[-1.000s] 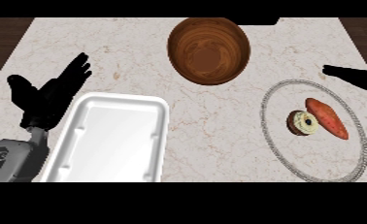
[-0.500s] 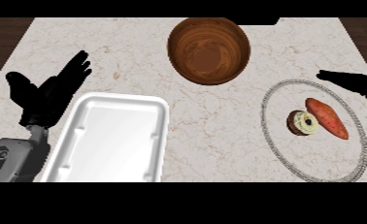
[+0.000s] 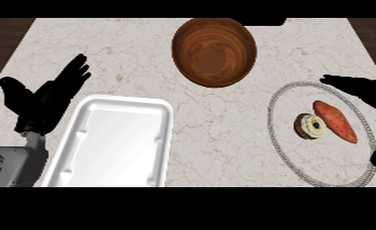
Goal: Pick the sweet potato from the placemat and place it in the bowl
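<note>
Sweet potato (image 3: 335,121) lying beside a doughnut (image 3: 311,125) on the placemat (image 3: 286,139): likely stiff, fairly light, best gripped mid-body; right hand (image 3: 351,84) hovering, fingers straight, holding nothing

No text, label, brand, number or sign could be read anywhere in the head view. The pale marbled stone counter top (image 3: 220,109), the round brown wooden bowl (image 3: 214,51), the white rectangular plastic tray (image 3: 117,144) and the round pale grey placemat with a beaded rim (image 3: 290,139) all showed plain, unmarked surfaces. The elongated orange-red sweet potato (image 3: 335,121) and the small round iced doughnut (image 3: 311,125) beside it carried no lettering either.
</note>
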